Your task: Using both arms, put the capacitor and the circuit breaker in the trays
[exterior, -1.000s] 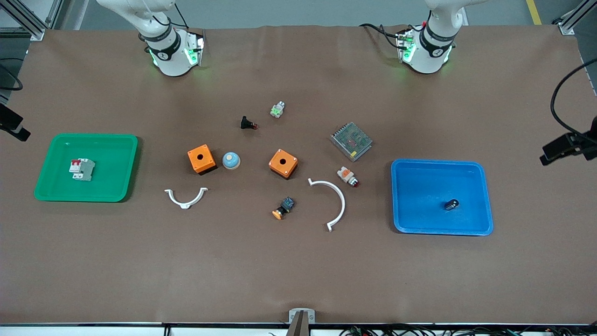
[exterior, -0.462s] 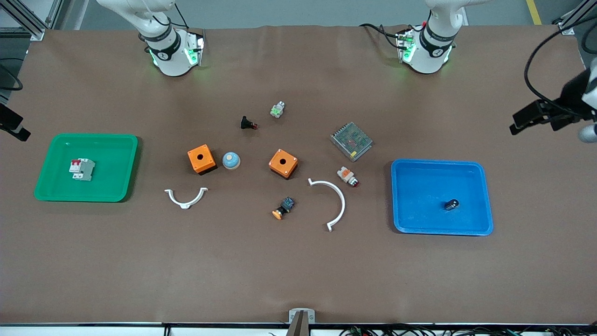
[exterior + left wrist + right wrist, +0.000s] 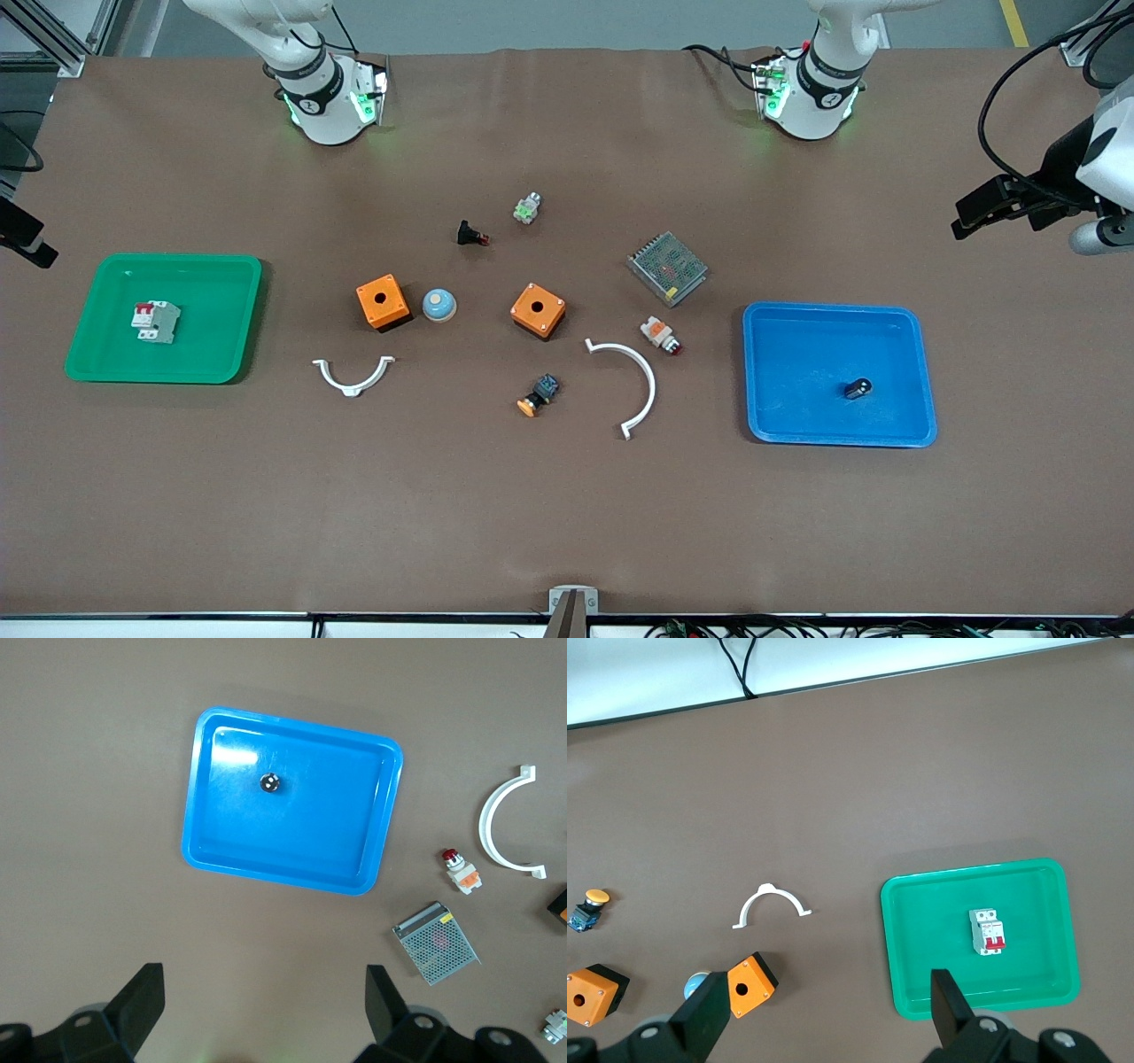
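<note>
The capacitor (image 3: 857, 388) lies in the blue tray (image 3: 762, 372) near the desk's (image 3: 567, 514) edge at the left arm's end, near the tray's middle. The circuit breaker (image 3: 156, 321) lies in the green tray (image 3: 230, 319) near the desk's edge at the right arm's end, about mid-tray. The left tool (image 3: 257, 1003) hangs high over bare desk beside the blue tray, fingers spread wide and holding nothing. The right tool (image 3: 824, 1008) hangs high above the desk by the green tray's rim, fingers likewise apart and empty. 2 orange boxes (image 3: 383, 302) sit mid-desk.
</note>
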You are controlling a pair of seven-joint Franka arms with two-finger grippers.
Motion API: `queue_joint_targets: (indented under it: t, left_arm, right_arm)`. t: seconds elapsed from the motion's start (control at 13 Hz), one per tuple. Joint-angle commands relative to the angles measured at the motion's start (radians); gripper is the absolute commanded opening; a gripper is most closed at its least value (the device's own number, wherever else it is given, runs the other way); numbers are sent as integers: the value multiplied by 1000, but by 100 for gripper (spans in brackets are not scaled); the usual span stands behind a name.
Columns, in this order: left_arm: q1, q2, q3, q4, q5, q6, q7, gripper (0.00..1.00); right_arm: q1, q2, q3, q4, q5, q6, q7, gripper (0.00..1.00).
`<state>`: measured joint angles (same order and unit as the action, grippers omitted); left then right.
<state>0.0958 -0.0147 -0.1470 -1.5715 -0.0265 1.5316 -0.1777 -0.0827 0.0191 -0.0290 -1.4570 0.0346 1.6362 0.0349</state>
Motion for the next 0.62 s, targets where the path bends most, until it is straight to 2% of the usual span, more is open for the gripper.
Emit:
queue_joint_targets:
  t: [0.0,0.54]
  left_arm:
    - [-4,2,3,27,-3,-19,10,100]
    - [-4,10,-3,27,16,-22,12,100]
  right_arm:
    - [-3,2,5,14,-7,-10,-1,100]
    - [-3,2,5,15,-7,-10,-1,100]
